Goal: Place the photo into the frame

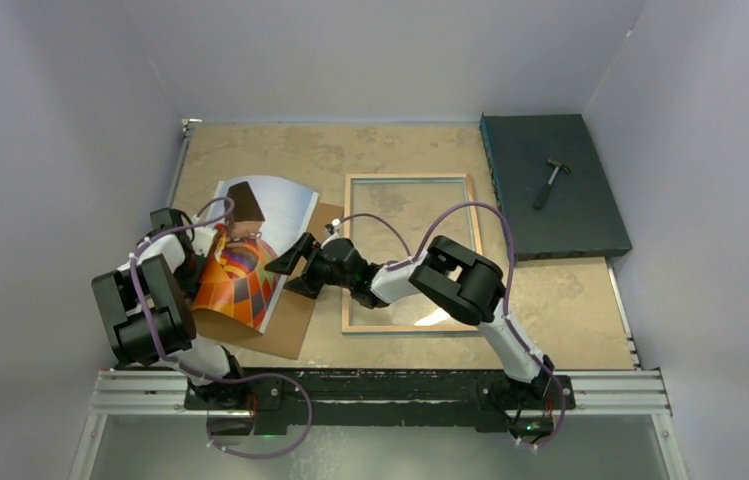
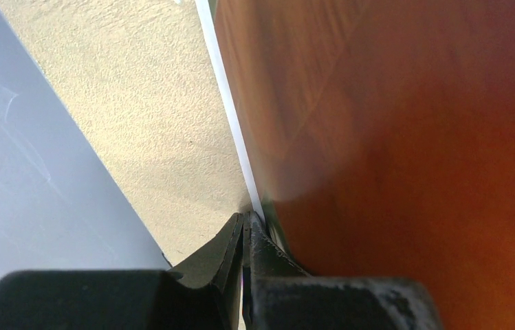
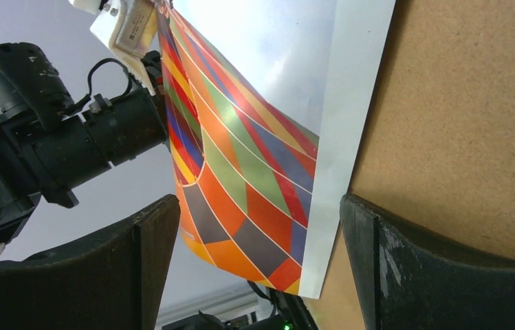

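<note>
The photo (image 1: 250, 260), a chequered balloon print, is bowed upward at the left of the table, its right edge resting on a brown backing board (image 1: 295, 325). My left gripper (image 1: 205, 242) is shut on the photo's left edge; in the left wrist view the jaws (image 2: 247, 218) pinch its white border (image 2: 230, 103). My right gripper (image 1: 295, 268) is open just right of the photo, at its lower right corner (image 3: 254, 185), with one finger against the paper's edge. The frame (image 1: 408, 179) lies flat at centre, pale wood side up, glass inside.
A dark teal slab (image 1: 590, 215) with a small hammer (image 1: 550, 183) sits at the back right. The backing board (image 3: 461, 124) lies under the photo. Grey walls close in on the left, back and right. The left arm (image 3: 55, 151) shows beyond the photo.
</note>
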